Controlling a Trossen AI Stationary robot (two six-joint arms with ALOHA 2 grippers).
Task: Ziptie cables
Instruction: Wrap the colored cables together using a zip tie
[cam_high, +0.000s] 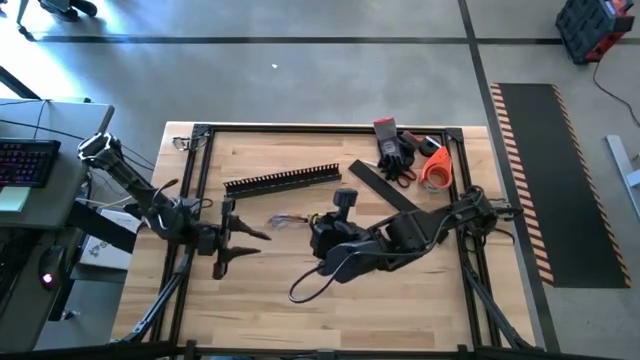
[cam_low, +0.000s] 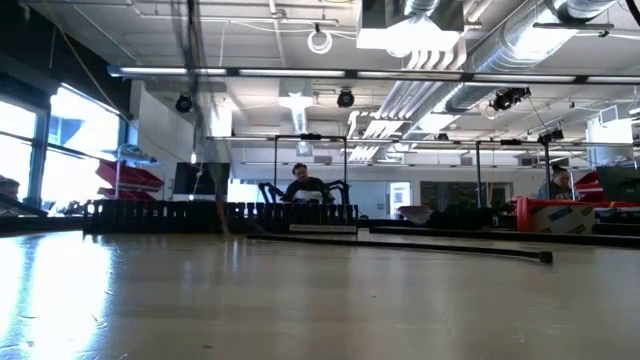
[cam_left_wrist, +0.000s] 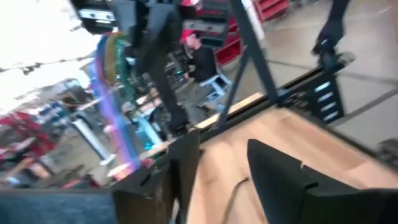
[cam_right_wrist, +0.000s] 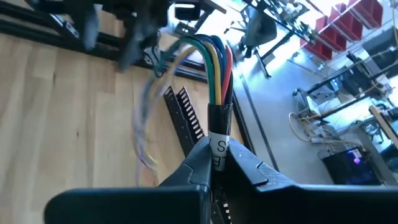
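The cables are one short bundle of coloured wires. Its coloured strands (cam_high: 285, 220) splay out at one end. In the right wrist view the strands (cam_right_wrist: 214, 62), green, yellow, blue and red, fan out past my shut right gripper (cam_right_wrist: 221, 150). That gripper (cam_high: 318, 232) sits mid-table. My left gripper (cam_high: 245, 243) is open, left of the strands, with its fingers pointing at them. In the left wrist view the blurred strands (cam_left_wrist: 109, 93) stand beyond one finger of the left gripper (cam_left_wrist: 230, 165). My right gripper pinches the bundle between its two fingers at the black sheathed end with the white label (cam_right_wrist: 219, 140), just below where the coloured strands come out. The strands stick out past the fingertips.
A black comb-toothed rail (cam_high: 285, 180) lies toward the far edge, with a flat black strip (cam_high: 385, 187) to its right. Red-handled tools (cam_high: 395, 150) and an orange roll (cam_high: 435, 168) sit in the far right corner. A black frame (cam_high: 200, 135) borders the table. A person sits far behind (cam_low: 303, 180).
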